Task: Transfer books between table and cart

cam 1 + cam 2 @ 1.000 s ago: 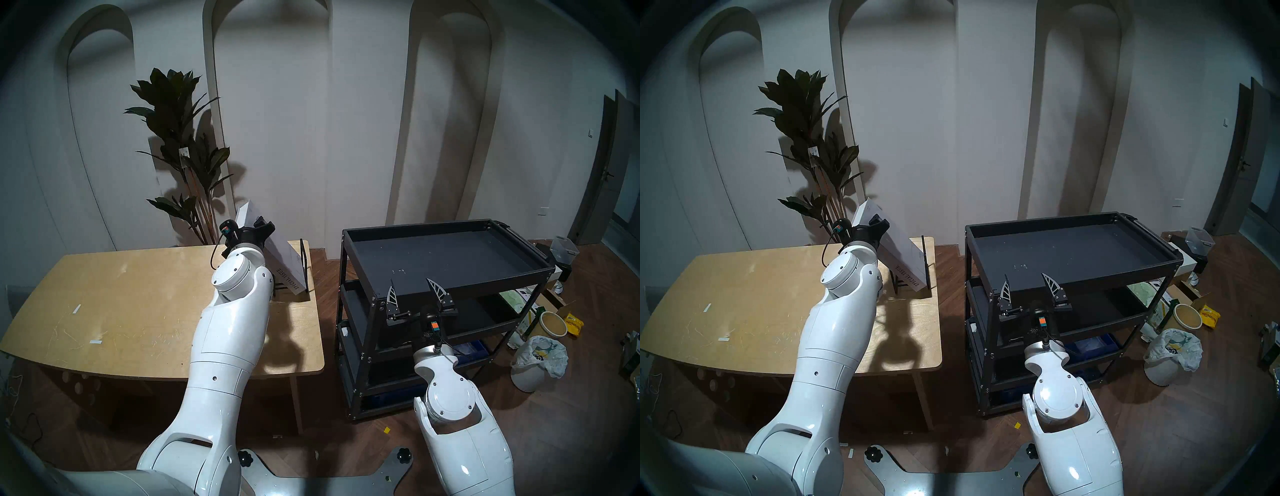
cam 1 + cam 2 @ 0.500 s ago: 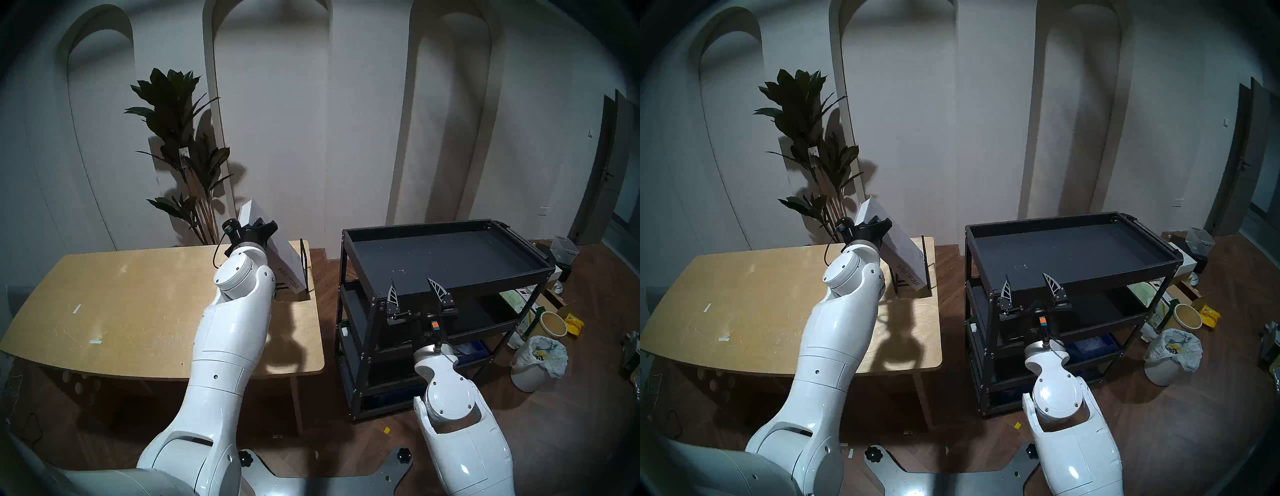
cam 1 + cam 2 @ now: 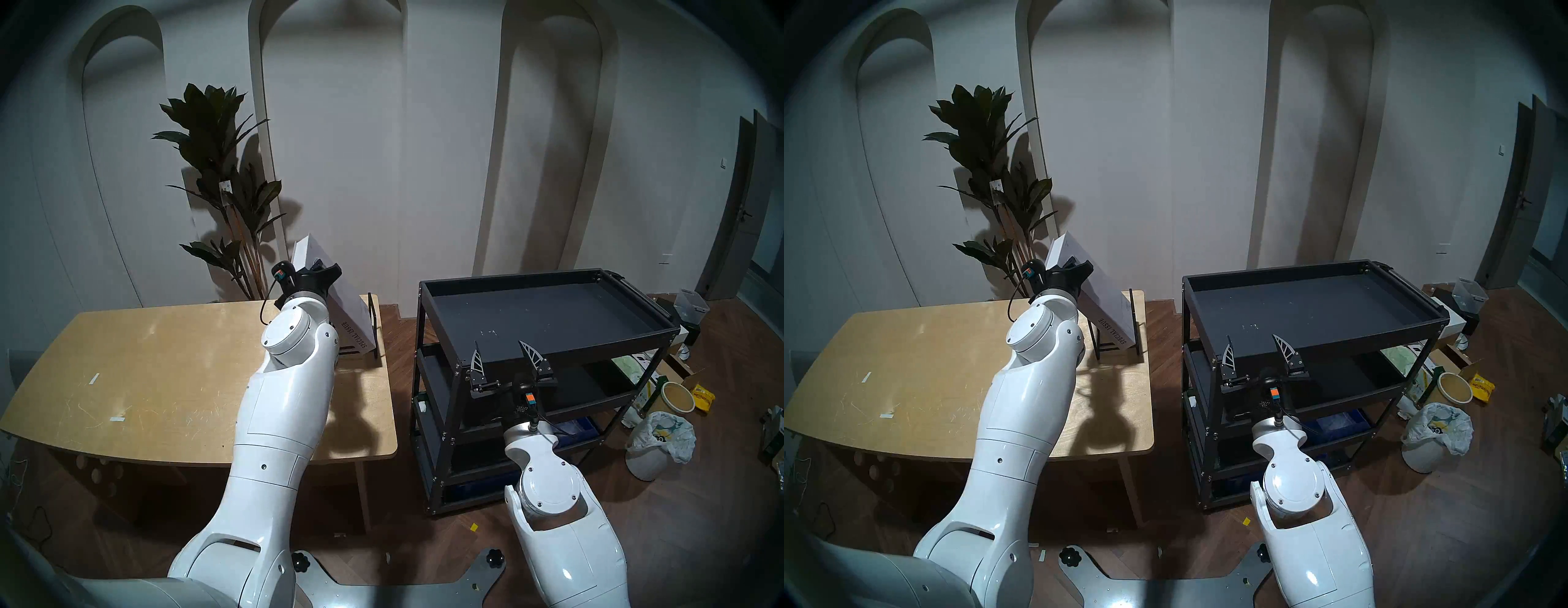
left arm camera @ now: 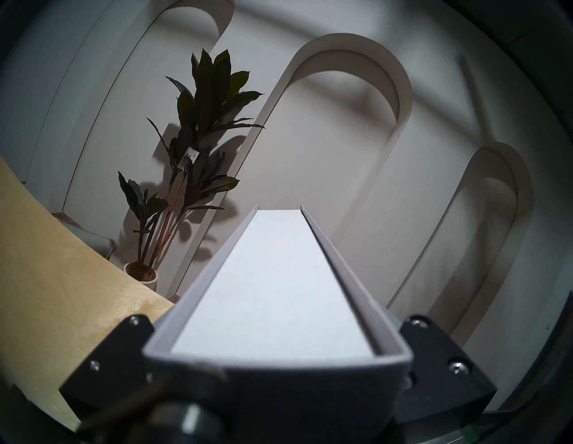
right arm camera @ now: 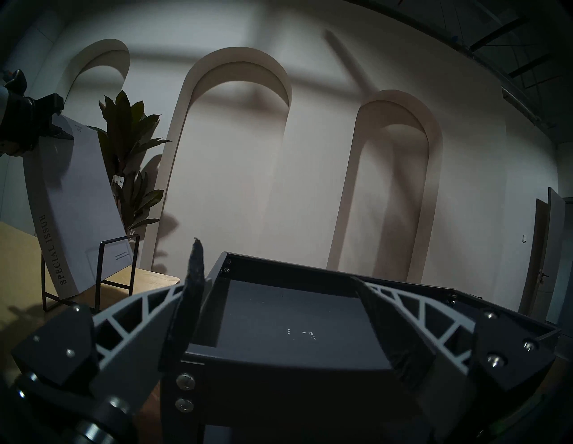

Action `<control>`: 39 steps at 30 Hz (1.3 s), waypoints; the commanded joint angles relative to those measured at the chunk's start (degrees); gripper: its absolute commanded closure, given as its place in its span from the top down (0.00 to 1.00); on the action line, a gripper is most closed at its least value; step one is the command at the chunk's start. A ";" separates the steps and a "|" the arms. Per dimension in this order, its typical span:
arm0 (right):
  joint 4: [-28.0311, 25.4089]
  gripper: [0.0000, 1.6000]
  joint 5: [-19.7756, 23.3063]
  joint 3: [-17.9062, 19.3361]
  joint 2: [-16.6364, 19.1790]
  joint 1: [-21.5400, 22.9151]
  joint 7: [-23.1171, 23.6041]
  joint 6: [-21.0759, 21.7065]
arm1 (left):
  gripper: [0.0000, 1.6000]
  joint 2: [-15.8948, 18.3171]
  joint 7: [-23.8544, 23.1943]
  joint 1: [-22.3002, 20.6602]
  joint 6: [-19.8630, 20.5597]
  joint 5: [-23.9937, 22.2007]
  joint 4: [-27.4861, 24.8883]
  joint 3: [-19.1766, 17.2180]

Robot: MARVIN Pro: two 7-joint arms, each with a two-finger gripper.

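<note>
Book (image 3: 335, 293), thick, white-grey, leans at eleven o'clock in the black wire rack (image 3: 373, 322) on the plywood table (image 3: 148, 361), left gripper (image 3: 316, 274) clamped high; lifting could snag. Left wrist: page edges fill the jaws. Right wrist: right gripper (image 5: 279, 310) spread, empty.

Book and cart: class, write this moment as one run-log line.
left tool: shut on book, tilted in wire rack on table | right tool: open, empty, at cart | cart top: bare

Scratched light plywood table (image 3: 169, 382), matt black metal cart (image 3: 551, 314), matt white paper book (image 3: 343, 305)
</note>
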 commanded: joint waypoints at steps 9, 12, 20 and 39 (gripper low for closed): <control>-1.79 1.00 -8.44 -6.19 1.05 3.62 0.62 -3.23 | 0.00 -0.17 6.82 1.30 1.49 6.00 -12.52 3.54; -1.09 1.00 -11.58 -8.17 1.03 4.61 0.38 -3.87 | 0.00 -0.15 8.08 1.21 1.91 7.11 -13.84 4.62; 1.43 1.00 -16.28 -12.85 -1.07 7.07 -0.88 -4.57 | 0.00 -0.47 11.25 1.90 4.81 9.06 -19.79 7.31; 12.03 1.00 -14.07 -20.86 -4.24 18.13 -4.34 -7.11 | 0.00 -0.59 16.64 4.06 15.04 11.64 -28.72 13.42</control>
